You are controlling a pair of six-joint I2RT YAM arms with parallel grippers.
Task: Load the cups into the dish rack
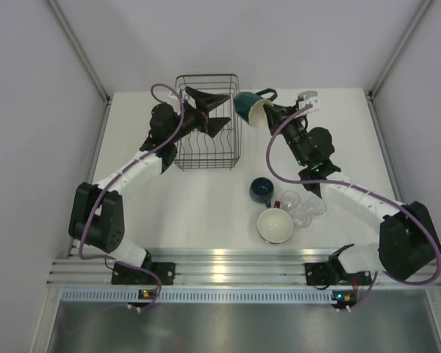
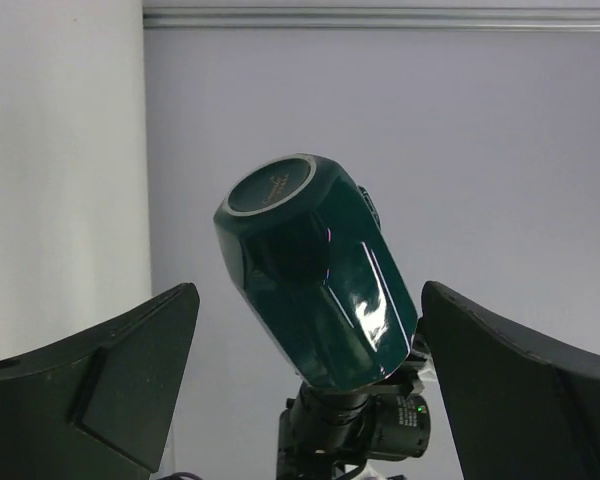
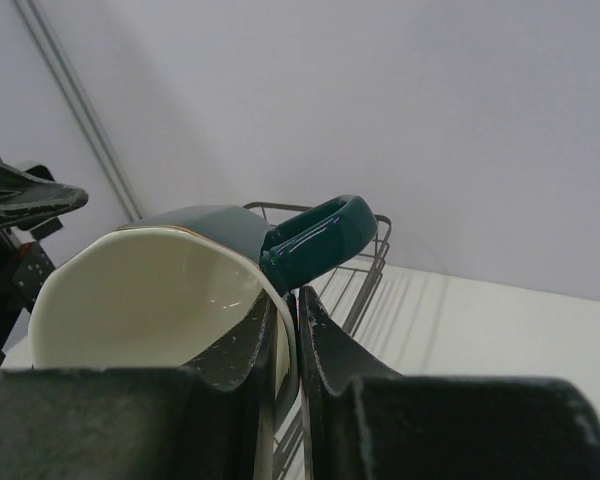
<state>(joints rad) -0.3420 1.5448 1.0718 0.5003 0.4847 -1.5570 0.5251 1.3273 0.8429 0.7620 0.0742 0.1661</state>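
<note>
Your right gripper pinches the rim of the one teal, white-lined ceramic mug, aloft at 2 o'clock of the single dark wire dish rack. Your left gripper gapes wide and empty above that rack. At the rack's 5 o'clock stand one small dark-blue cup, one big white-inside cup and seemingly three clear glasses, their outlines overlapping.

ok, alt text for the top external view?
The right gripper holds a tilted teal mug by its rim beside the dish rack; the open left gripper is over the rack. A dark-blue cup, a large white-inside cup and clear glasses sit on the table.
</note>
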